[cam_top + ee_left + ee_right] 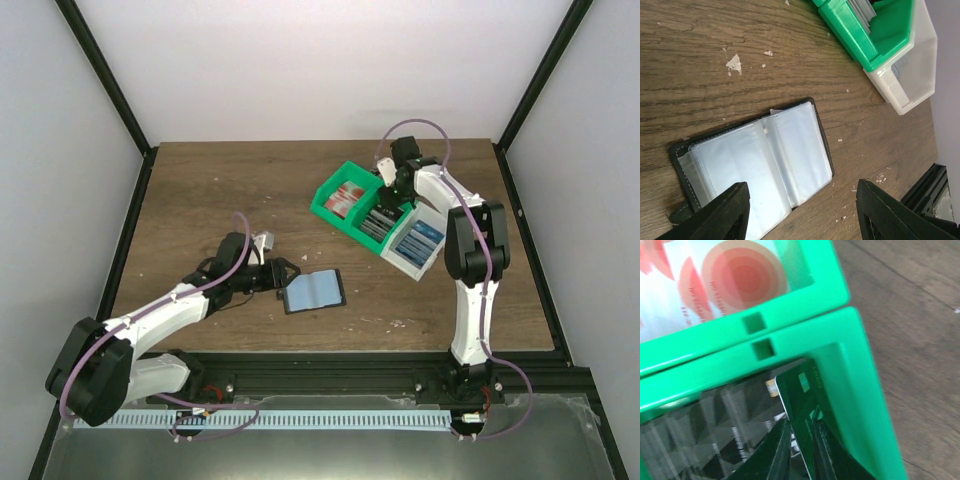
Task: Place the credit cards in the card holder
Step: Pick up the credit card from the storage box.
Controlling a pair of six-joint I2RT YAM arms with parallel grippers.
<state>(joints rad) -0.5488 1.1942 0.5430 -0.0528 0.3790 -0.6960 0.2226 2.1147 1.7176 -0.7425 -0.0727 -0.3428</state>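
Note:
The card holder point(313, 290) lies open on the table, clear sleeves up, black edge around it; it also shows in the left wrist view point(765, 165). My left gripper point(281, 275) is open right at its left edge, low over it point(802, 210), holding nothing. My right gripper point(392, 190) reaches into the green bin point(330, 205). In the right wrist view its fingers point(801, 440) are shut on the top edge of a dark card point(805, 390) standing against the bin's wall point(860, 390). Blue credit cards point(418, 240) lie in the white bin.
The green bin has two compartments: red-patterned cards point(345, 198) in one, dark cards point(378, 218) in the other. The white bin point(405, 262) adjoins it on the near right. Both bins also show in the left wrist view point(865, 45). A black frame edges the table.

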